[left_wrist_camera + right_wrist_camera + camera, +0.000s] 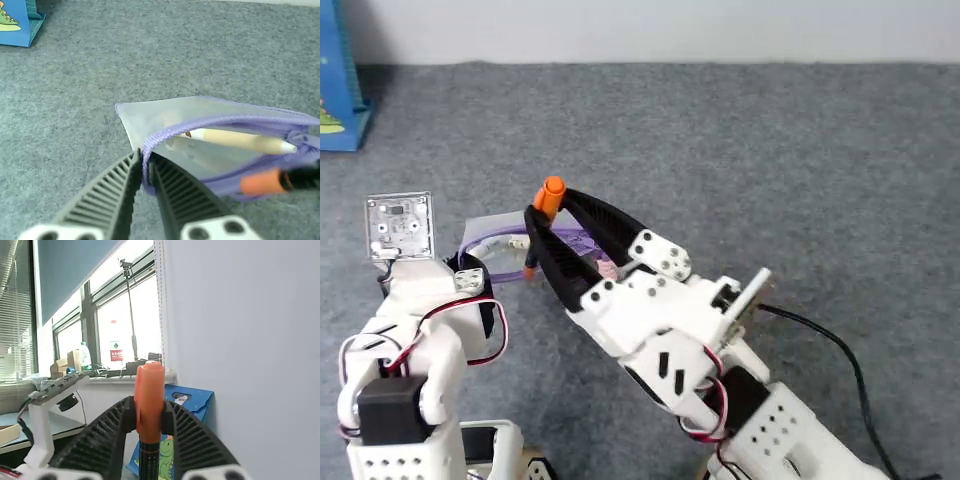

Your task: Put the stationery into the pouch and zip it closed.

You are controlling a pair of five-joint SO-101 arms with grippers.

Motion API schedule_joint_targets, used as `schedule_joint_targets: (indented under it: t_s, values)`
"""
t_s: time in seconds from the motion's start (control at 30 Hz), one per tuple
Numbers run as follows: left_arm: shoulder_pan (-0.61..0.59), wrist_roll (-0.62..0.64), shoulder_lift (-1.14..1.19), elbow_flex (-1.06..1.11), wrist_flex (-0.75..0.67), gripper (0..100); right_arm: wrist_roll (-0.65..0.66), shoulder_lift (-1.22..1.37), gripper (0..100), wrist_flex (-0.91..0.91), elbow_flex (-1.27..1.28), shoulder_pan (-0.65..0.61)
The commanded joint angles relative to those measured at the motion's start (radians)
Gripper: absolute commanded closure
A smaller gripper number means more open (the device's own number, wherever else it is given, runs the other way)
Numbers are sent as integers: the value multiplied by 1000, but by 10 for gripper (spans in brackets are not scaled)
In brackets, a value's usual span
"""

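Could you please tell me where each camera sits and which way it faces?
High view: above the table, looking down on the left arm, right arm and pouch.
Left wrist view: on the left arm, looking down past the left gripper, shut on the pouch's edge.
Right wrist view: on the right arm, facing a wall and windows, right gripper shut on the orange marker.
Shared: all three show the orange marker.

Translucent plastic pouch (165, 117) (woven purple edging) rests on rough matt carpet (75, 100).

overhead and left wrist, shared pouch (490, 232) (165, 117)
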Motion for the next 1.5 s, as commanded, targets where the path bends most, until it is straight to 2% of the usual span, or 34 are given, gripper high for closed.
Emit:
schedule_joint_targets:
  t_s: [0.0,0.13,0.2,0.4,0.57,0.77,0.93,1.03,1.2,1.33,1.47]
  values:
    - [9,8,12,-4,-20,988,-5,88,991,-107,-6,44]
    - [9,8,12,-2,-20,988,-9,220,990,-128,21,38]
    - [6,8,12,-2,-20,988,-9,269,973,-56,35,-2]
    - [3,8,12,-2,-12,988,-9,240,753,137,35,21]
    - [5,8,12,-2,-12,988,-69,-15,803,337,37,71]
    - [11,14,11,-58,-18,988,-137,-458,898,791,37,157]
    - [25,66,11,-217,-18,988,-141,-746,954,1156,37,206]
    - [101,110,11,-331,-11,988,-143,-753,970,1293,21,209]
    - [232,152,12,-387,2,988,-144,-751,973,1382,15,209]
    - [227,146,12,-272,-3,988,-166,-753,973,1382,15,209]
    - [153,110,12,-193,-34,988,-180,-751,968,1383,20,209]
